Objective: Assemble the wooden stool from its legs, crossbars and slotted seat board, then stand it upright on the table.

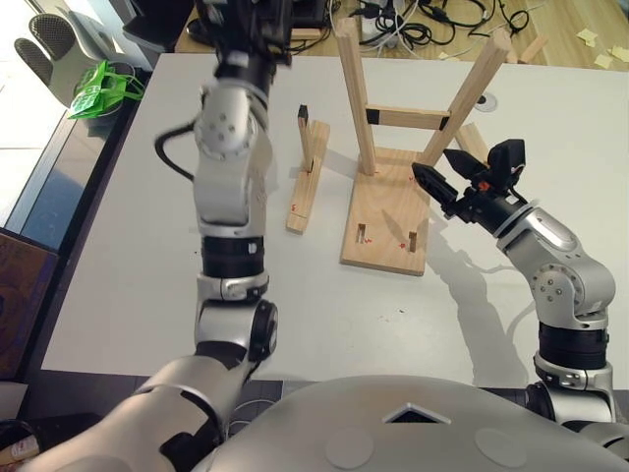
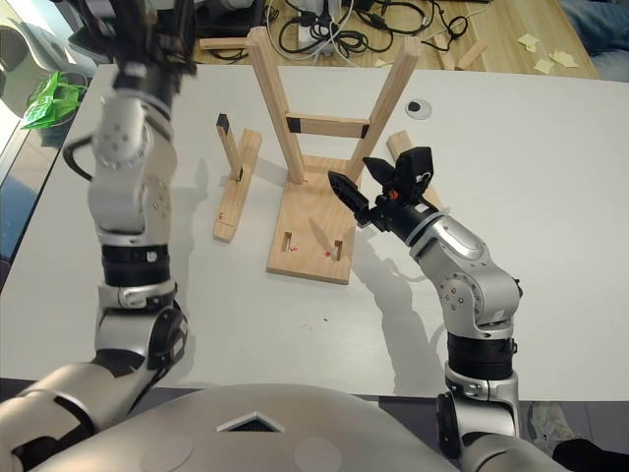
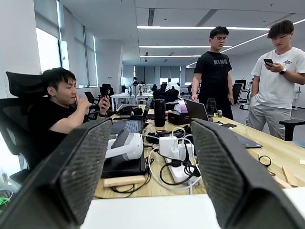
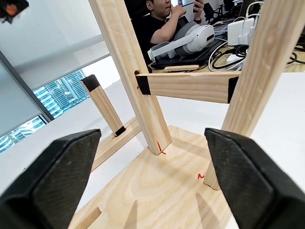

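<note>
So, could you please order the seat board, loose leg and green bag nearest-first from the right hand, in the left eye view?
1. Seat board, beside right hand.
2. Loose leg, left of board.
3. Green bag, far left.

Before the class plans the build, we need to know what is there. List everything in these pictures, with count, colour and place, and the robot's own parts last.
table: one, white, under all the parts.
seat board: one, pale wood, flat mid-table, two near slots unfilled.
standing legs: two, pale wood, upright at the seat board's far end.
crossbar: one, pale wood with black ends, joining the standing legs.
loose leg: one, pale wood, lying left of the seat board.
short bar: one, pale wood, sticking up from the loose leg.
second loose leg: one, pale wood, lying behind the right pincer.
green bag: one, off the table's far left corner.
cables: a tangle, black, on the wooden desk beyond.
left pincer: black, open, raised.
right pincer: black, open, beside the right standing leg.
</note>
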Tool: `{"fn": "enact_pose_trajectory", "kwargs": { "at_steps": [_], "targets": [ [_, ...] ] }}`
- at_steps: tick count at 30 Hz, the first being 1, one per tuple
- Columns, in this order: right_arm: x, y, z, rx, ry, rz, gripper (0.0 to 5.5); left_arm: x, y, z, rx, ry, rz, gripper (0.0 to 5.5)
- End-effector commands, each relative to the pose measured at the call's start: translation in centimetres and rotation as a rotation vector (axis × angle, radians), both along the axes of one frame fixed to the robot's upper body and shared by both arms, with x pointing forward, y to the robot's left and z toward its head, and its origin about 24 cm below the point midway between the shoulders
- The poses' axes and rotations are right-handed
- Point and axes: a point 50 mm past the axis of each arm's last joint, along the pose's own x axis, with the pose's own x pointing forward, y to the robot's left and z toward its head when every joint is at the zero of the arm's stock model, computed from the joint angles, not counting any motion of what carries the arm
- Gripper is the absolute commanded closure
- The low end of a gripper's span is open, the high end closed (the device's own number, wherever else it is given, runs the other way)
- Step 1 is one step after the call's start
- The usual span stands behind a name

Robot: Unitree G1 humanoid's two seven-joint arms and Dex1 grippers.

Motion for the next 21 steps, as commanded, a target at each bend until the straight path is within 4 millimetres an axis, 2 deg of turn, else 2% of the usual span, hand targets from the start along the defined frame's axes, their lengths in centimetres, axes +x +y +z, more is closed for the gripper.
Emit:
{"fn": "enact_pose_trajectory", "kwargs": {
  "at_steps": [1,2,3,6,9,10,11,13,21],
  "targets": [
    [0.3,0.2,0.0,-0.006,-0.013,-0.012,1.47,2.2,-1.0,2.1,0.011,0.058,-0.007,2.36],
    [0.3,0.3,-0.1,-0.007,-0.014,-0.01,1.47,2.4,-1.3,1.6,0.014,0.092,-0.007,2.36],
    [0.3,0.3,-0.1,-0.009,-0.015,-0.01,1.47,2.5,-1.4,0.0,0.025,0.162,0.003,2.36],
    [0.4,0.3,-0.1,-0.018,-0.022,-0.011,1.47,2.0,-1.2,-6.9,0.074,0.403,0.038,2.36],
    [0.4,0.4,0.0,-0.028,-0.026,-0.004,1.47,-0.1,-1.7,-14.4,0.161,0.645,0.025,2.36],
    [0.4,0.4,0.0,-0.031,-0.026,-0.003,1.47,-0.9,-2.0,-16.6,0.183,0.715,0.017,2.36],
    [0.5,0.4,0.0,-0.033,-0.027,-0.003,1.47,-1.5,-2.3,-17.9,0.195,0.754,0.012,2.36],
    [0.6,0.5,0.1,-0.034,-0.031,0.0,1.47,-1.7,-2.5,-18.2,0.187,0.76,0.014,2.36],
    [0.7,1.1,-0.3,-0.048,-0.041,0.016,1.47,0.0,-1.6,-15.7,0.156,0.684,0.048,2.36]
  ]
}}
